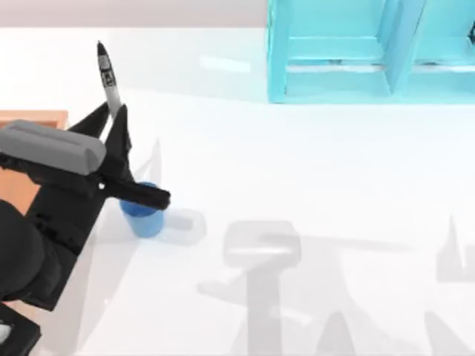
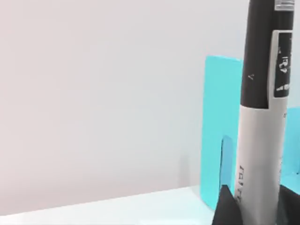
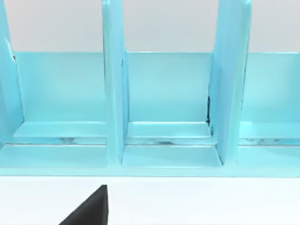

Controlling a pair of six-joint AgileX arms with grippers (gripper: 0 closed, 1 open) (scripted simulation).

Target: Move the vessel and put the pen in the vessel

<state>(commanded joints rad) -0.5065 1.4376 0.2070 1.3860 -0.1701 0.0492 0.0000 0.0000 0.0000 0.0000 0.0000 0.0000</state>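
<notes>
White table (image 1: pixel 312 170), turquoise shelf (image 1: pixel 356 52), pale wall (image 2: pixel 93 93)

1. A turquoise shelf (image 3: pixel 164 93) with smooth, glossy walls stands across the right wrist view, its open front facing the camera.
2. Two upright turquoise dividers (image 3: pixel 114 84) split it into compartments; one full compartment sits between them, with partial ones at either side.
3. A plain white bench (image 3: pixel 197 201) runs in front of the shelf.
4. A black wedge-shaped finger tip (image 3: pixel 91 211) of the right gripper pokes in over the bench.
</notes>
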